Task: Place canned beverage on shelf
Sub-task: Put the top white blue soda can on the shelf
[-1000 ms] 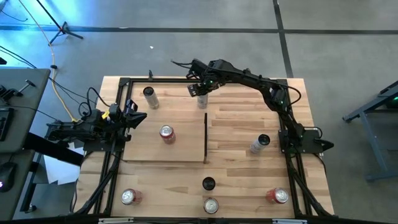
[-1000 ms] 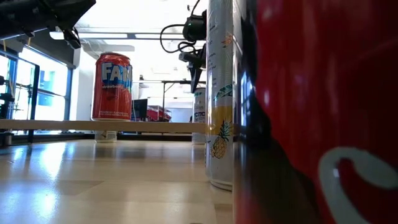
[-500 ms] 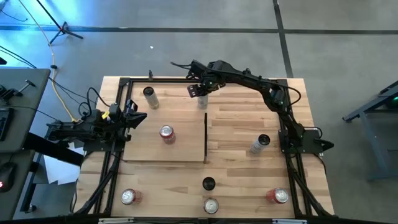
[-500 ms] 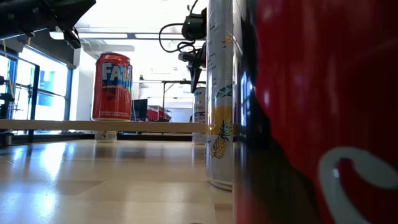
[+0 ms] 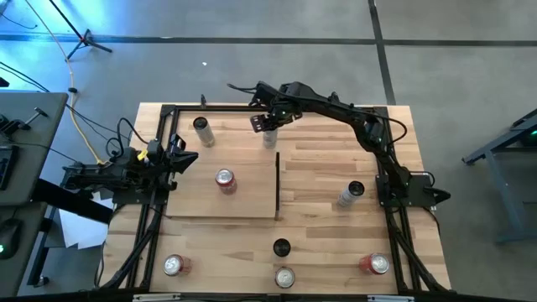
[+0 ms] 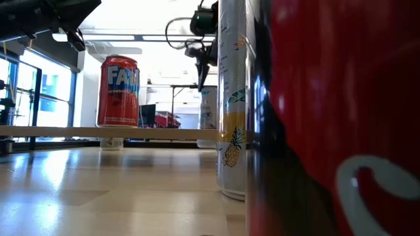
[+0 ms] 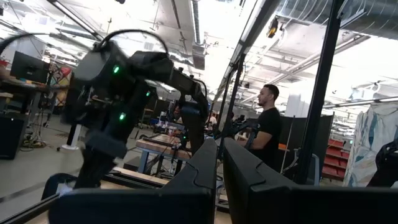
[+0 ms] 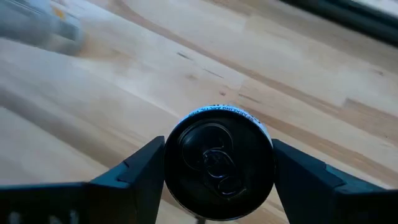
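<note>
Your right gripper (image 8: 217,171) is pinching a black-topped can (image 8: 219,163) from above, one finger on each side, over the far edge of the table (image 5: 327,210) by the shelf's (image 5: 193,201) far right corner. On the shelf you've got a red can (image 5: 225,179). Your left gripper (image 7: 217,180) waits at the left edge, fingers pressed together.

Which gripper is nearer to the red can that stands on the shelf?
Left. The left gripper waits at the shelf's left edge, near the red can. The right gripper holds another can farther away.
</note>
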`<state>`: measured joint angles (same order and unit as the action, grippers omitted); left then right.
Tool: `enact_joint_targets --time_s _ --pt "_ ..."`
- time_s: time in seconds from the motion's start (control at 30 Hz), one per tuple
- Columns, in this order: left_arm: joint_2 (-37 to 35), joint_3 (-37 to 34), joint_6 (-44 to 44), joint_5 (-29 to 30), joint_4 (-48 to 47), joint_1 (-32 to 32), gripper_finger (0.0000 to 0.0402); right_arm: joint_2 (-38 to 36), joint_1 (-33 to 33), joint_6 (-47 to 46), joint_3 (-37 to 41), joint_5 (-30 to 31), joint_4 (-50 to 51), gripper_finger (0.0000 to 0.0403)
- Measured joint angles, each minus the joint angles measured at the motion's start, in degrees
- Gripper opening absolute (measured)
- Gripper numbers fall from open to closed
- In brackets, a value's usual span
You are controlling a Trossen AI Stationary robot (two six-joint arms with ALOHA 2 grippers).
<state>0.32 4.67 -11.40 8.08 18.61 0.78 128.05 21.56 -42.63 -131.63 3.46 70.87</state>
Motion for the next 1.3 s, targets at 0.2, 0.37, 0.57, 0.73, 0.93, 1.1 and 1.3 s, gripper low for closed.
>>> enact_joint_targets --time_s 0.2,0.37,0.57,0.73,0.93,1.1,1.3 --pt "0.0 0.0 0.0 0.0 0.0 0.0 0.0007 -1.7 -2.0 -0.9 -2.8 3.8 1.8 0.0237" --pt "0.0 0.0 0.0 0.0 -0.3 0.0 0.0007 -3.6 -4.7 -2.7 -3.1 4.4 3.9 0.0237" --pt "0.0 0.0 0.0 0.0 -0.9 0.0 0.0007 -5.3 -8.5 -2.4 -3.0 4.9 3.9 0.0237" --pt "0.0 0.0 0.0 0.0 -0.8 0.0 0.0007 -6.4 -11.4 -1.1 -3.0 5.1 2.4 0.0237" --pt "0.0 0.0 0.0 0.0 -0.9 0.0 0.0008 -6.4 -15.0 0.7 -3.0 5.3 1.7 0.0237" --pt "0.0 0.0 0.0 0.0 -0.8 0.0 0.0007 -6.4 -18.1 1.3 -2.5 5.1 1.1 0.0246" --pt "0.0 0.0 0.0 0.0 -0.8 0.0 0.0007 -6.1 -21.9 2.6 -2.5 5.8 0.9 0.0252"
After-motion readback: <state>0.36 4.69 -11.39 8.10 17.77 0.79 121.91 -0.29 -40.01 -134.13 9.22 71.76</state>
